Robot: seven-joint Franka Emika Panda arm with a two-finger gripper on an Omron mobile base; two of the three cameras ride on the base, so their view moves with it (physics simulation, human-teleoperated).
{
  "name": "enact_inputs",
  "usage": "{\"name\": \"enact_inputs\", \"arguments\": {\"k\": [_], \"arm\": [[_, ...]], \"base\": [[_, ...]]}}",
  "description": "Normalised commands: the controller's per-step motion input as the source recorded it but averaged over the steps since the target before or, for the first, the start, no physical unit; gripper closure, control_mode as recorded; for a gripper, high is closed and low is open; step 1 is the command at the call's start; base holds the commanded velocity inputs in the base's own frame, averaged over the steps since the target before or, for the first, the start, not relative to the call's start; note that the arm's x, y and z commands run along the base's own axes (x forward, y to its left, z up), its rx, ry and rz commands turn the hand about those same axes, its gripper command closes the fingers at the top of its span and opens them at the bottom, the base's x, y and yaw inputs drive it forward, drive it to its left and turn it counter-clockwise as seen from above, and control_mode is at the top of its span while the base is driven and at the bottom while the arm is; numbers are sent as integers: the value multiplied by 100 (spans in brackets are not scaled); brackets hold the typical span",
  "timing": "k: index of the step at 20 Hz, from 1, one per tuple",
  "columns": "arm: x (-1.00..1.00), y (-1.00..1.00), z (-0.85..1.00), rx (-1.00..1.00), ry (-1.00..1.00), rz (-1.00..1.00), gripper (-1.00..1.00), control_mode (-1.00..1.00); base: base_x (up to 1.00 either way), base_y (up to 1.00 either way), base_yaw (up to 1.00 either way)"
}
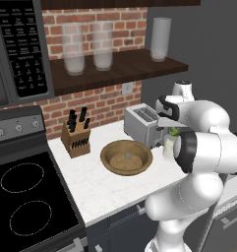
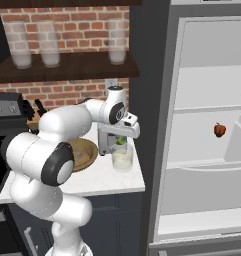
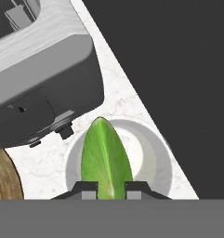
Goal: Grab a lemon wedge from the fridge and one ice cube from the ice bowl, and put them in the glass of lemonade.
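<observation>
- Grey fridge (image 2: 202, 125) stands open, right of the glass (image 2: 122, 159), its pale shelves bare but for a small red fruit (image 2: 220, 130).
- Toaster (image 1: 143, 124) sits just behind the glass.
- Bowl (image 1: 126, 157) lies left of the glass, a cube (image 1: 128, 156) inside.
- My gripper (image 3: 110, 190) hangs right above the glass, jaws clamped on the wedge (image 3: 105, 158).

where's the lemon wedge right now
The lemon wedge is pinched in the gripper, held directly above the glass of lemonade on the counter's right end, beside the toaster.
</observation>
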Motion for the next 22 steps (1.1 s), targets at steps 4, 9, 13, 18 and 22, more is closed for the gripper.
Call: {"name": "enact_inputs", "arguments": {"k": [4, 9, 13, 18, 22], "arm": [[0, 0, 0, 0, 0, 0, 100, -100], [0, 0, 0, 0, 0, 0, -100, -100], [0, 0, 0, 0, 0, 0, -100, -100], [0, 0, 0, 0, 0, 0, -100, -100], [0, 0, 0, 0, 0, 0, -100, -100]], "base": [[0, 0, 0], [0, 0, 0], [0, 0, 0], [0, 0, 0], [0, 0, 0]]}}
